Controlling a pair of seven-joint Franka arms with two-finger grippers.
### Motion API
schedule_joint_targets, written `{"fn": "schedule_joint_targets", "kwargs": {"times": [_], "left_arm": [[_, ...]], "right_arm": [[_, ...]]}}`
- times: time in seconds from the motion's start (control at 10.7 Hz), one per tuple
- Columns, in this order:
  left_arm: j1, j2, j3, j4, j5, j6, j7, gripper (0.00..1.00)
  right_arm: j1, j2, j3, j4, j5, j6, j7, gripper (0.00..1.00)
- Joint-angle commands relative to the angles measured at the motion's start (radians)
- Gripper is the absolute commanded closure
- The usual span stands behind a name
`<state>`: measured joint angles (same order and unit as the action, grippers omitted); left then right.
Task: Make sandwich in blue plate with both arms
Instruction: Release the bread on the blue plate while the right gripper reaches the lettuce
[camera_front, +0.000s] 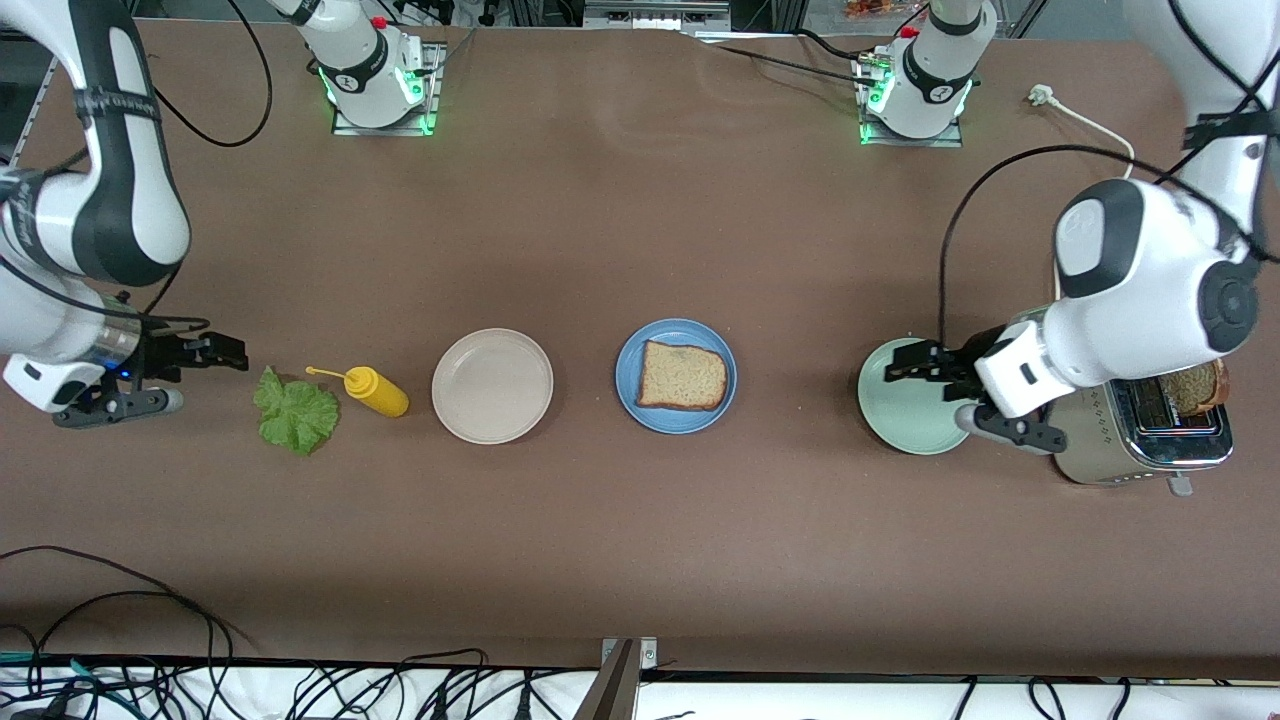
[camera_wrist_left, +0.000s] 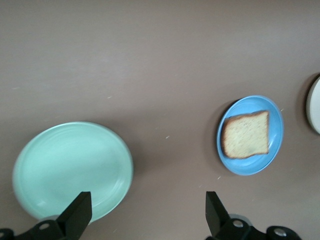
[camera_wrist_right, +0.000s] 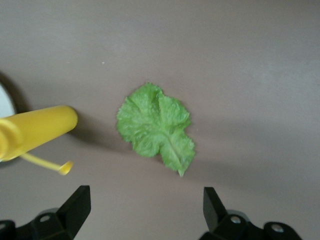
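Right gripper (camera_front: 190, 375) wide open, empty, by lettuce leaf (camera_front: 297, 411); then mustard bottle (camera_front: 374, 390), cream plate (camera_front: 492, 385), blue plate (camera_front: 633, 395) mid-table carrying one bread slice (camera_front: 682, 376); left gripper (camera_front: 935, 385) wide open over mint plate (camera_front: 900, 420); toaster (camera_front: 1140, 440) holding second slice (camera_front: 1195, 388)

Both arms are glossy white shells with dark grey-black bands at the joints; black cables trail from them; the bases glow green; the left gripper (camera_front: 925, 372) and right gripper (camera_front: 205, 372) are black, angular, two-fingered.
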<state>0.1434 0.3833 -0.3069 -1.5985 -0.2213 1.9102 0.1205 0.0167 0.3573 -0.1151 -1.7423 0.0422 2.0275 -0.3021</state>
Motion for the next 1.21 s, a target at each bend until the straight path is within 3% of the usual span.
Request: {"fn": "schedule_joint_targets", "kwargs": {"times": [0.0,0.19,0.37,0.65,0.93,1.02,1.12], "left_arm": [[0.004,-0.041,0.023,0.122,0.118,-0.207,-0.021,0.0],[0.007,-0.081,0.025,0.169,0.181,-0.322,-0.019,0.0],[0.009,-0.15,0.028,0.178,0.18,-0.382,-0.021,0.0],[-0.034,-0.254,0.1,0.135,0.181,-0.39,-0.013,0.0],[-0.099,-0.334,0.144,0.129,0.286,-0.462,-0.015,0.0],[-0.097,-0.357,0.144,0.129,0.281,-0.492,-0.013,0.0],[-0.097,-0.374,0.144,0.127,0.277,-0.52,-0.015,0.0]], "right_arm": [[-0.006,0.103,0.0,-0.035,0.054,0.156,-0.032,0.0],[-0.007,0.135,0.003,-0.117,0.064,0.313,-0.038,0.0],[-0.009,0.176,0.003,-0.106,0.074,0.353,-0.04,0.0],[-0.009,0.232,0.008,-0.106,0.11,0.45,-0.051,0.0],[-0.011,0.262,0.028,-0.106,0.111,0.549,-0.06,0.0],[-0.011,0.273,0.029,-0.108,0.111,0.58,-0.08,0.04],[-0.012,0.276,0.029,-0.106,0.111,0.588,-0.092,0.18]]}}
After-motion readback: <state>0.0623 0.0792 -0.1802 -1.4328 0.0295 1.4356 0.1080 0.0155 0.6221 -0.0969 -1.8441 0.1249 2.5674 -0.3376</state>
